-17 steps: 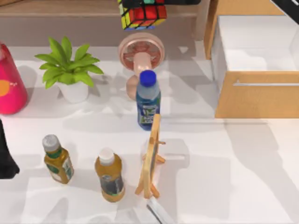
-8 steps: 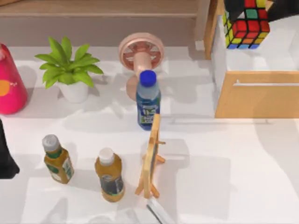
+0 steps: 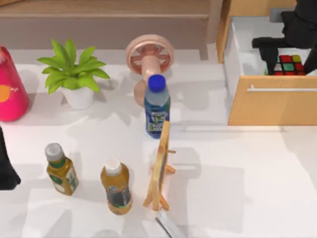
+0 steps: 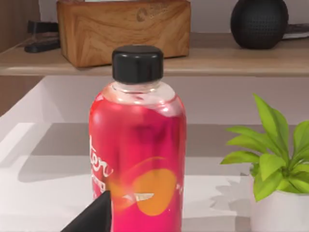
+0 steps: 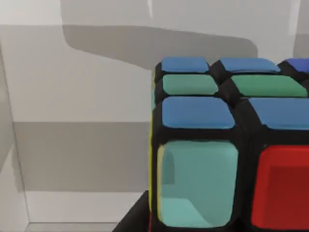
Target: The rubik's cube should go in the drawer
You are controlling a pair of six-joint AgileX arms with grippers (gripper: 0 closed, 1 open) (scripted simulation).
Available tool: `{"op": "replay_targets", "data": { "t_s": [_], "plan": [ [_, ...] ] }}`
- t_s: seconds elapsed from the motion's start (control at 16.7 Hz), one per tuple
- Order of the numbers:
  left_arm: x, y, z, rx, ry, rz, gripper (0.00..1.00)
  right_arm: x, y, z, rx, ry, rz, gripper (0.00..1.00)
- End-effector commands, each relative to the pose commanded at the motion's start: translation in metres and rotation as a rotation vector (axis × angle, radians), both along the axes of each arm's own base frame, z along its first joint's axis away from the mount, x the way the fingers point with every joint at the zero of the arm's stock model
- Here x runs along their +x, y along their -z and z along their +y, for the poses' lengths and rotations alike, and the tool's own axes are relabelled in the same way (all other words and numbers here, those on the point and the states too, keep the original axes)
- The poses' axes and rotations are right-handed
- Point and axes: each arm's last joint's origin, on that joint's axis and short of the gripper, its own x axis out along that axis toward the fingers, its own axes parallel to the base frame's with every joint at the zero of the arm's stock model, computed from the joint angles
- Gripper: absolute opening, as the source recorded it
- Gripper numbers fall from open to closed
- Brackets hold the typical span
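The rubik's cube (image 3: pixel 288 65) sits low inside the open drawer (image 3: pixel 267 106), just behind its wooden front and silver bar handle (image 3: pixel 282 89). My right gripper (image 3: pixel 292 62) reaches down into the drawer at the top view's upper right, with its black fingers against both sides of the cube, shut on it. In the right wrist view the cube (image 5: pixel 217 145) is very close, with the drawer's white wall (image 5: pixel 72 96) behind it. My left gripper (image 3: pixel 6 171) is parked at the table's left edge.
A pink bottle (image 3: pixel 10 89) and a potted plant (image 3: pixel 74 74) stand at the left. A pink fan (image 3: pixel 149 57), a blue-capped bottle (image 3: pixel 157 106) and a wooden stand (image 3: pixel 161 166) line the middle. Two tea bottles (image 3: pixel 60 169) (image 3: pixel 116 186) stand at the front.
My right gripper carried the cube rightward from above the fan to over the drawer, then lowered it inside. The left arm has not moved.
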Motion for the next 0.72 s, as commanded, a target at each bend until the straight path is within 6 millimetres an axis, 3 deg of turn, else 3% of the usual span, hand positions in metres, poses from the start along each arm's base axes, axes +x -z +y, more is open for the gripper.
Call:
{"op": "replay_targets", "data": {
  "t_s": [0.36,0.72],
  "plan": [
    [0.0,0.0,0.0,0.0,0.0,0.0,1.0,0.0003,0.0034,-0.0001,-0.001,0.0,0.009,0.0],
    [0.0,0.0,0.0,0.0,0.0,0.0,1.0,0.0003,0.0034,-0.0001,-0.001,0.0,0.009,0.45]
  ]
}}
